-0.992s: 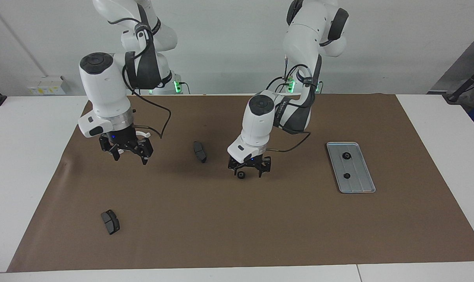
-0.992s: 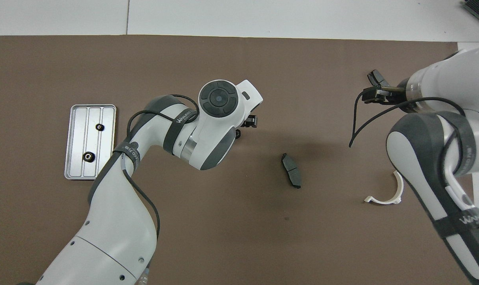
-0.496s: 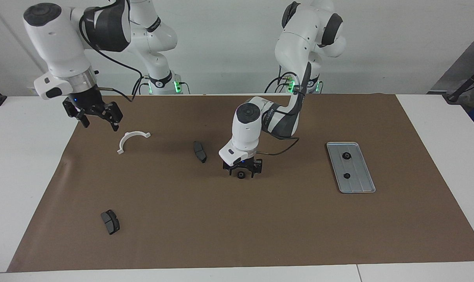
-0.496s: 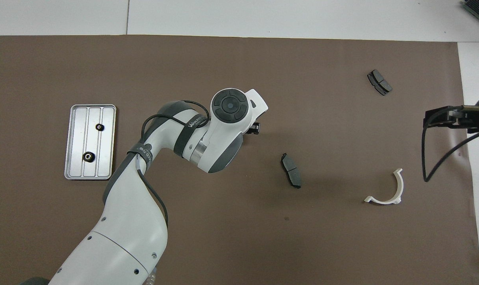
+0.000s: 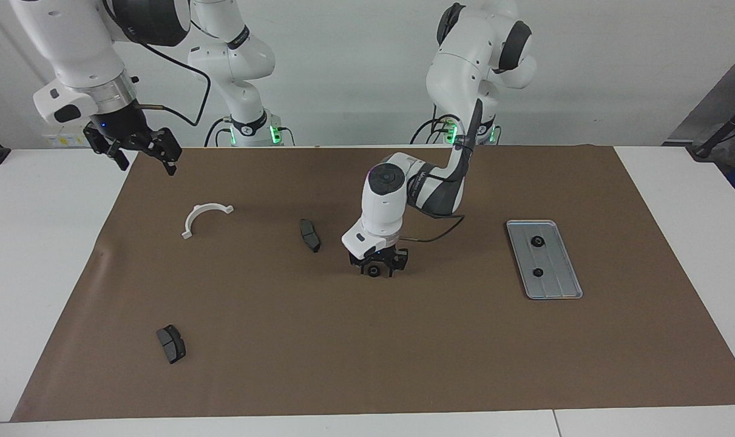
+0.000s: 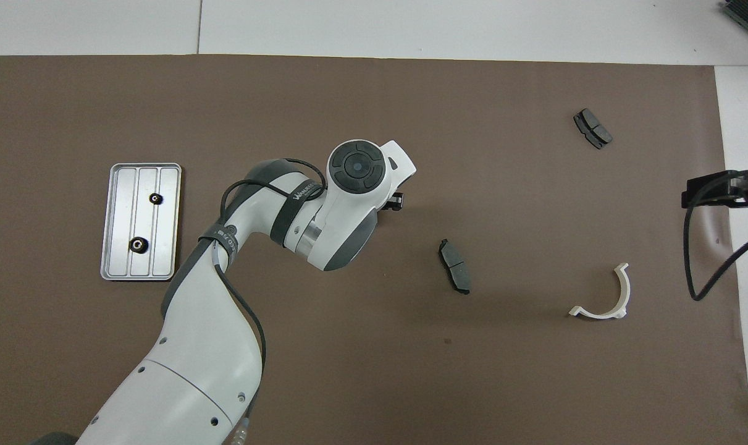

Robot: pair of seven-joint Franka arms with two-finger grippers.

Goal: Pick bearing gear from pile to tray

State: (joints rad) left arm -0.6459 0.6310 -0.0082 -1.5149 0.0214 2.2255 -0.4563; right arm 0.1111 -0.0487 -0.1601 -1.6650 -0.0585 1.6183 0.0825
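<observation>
Lying flat, gear (image 5: 374, 271) between left gripper (image 5: 377, 267) jaws

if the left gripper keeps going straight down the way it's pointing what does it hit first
Most likely the small black round gear on the brown mat: the left gripper points straight down, low, its fingers either side of the gear. Whether they already touch it is unclear.

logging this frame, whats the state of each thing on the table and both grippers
left gripper: down at the mat, around a small black gear
right gripper: raised over the mat's edge, open, empty
tray: flat on the mat, two gears in it
white half-ring bracket: lying on the mat
two brake pads: lying apart on the mat
</observation>
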